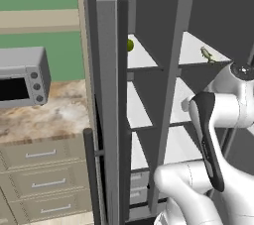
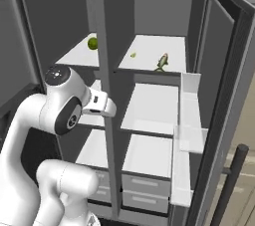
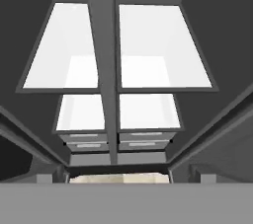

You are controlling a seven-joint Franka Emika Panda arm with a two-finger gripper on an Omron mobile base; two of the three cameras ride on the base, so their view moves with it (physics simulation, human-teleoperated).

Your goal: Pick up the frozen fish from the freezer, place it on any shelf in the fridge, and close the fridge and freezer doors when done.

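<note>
You have the fish point(image 2: 162, 61) lying on the top shelf point(image 2: 149, 51) of the fridge point(image 2: 154, 100), toward the shelf's front edge at about 4 o'clock on that white panel in the right base view. Its long axis runs front to back with a slight slant: in that view one end points up toward 1 o'clock and the other down toward 7 o'clock at the shelf's lip. Which end is the head is too small to tell there. In the left base view the fish point(image 1: 207, 54) sits at the shelf's front right, its length slanting from 11 o'clock to 5 o'clock.

A small green speck point(image 2: 133, 55) lies on the same shelf, at 9 o'clock from the fish and apart from it. In the freezer point(image 2: 89, 95), the top narrow shelf carries a round green fruit point(image 2: 92, 43), near its back. The lower shelves of both compartments look bare and white, with grey drawers point(image 2: 142, 185) at the bottom.

Both doors stand swung out: one point(image 1: 106, 100) at the left edge of the unit in the left base view, the other point(image 2: 224, 100) at the right in the right base view, with pale bins point(image 2: 189, 120) on its inner face.

The arm point(image 2: 64, 105) rises before the freezer side, level with the second shelves. The jaws themselves cannot be made out; they stand spread wide, with nothing between them in the hand view.

Left of the unit, a toaster oven point(image 1: 22, 78) sits on the counter point(image 1: 44, 120).
</note>
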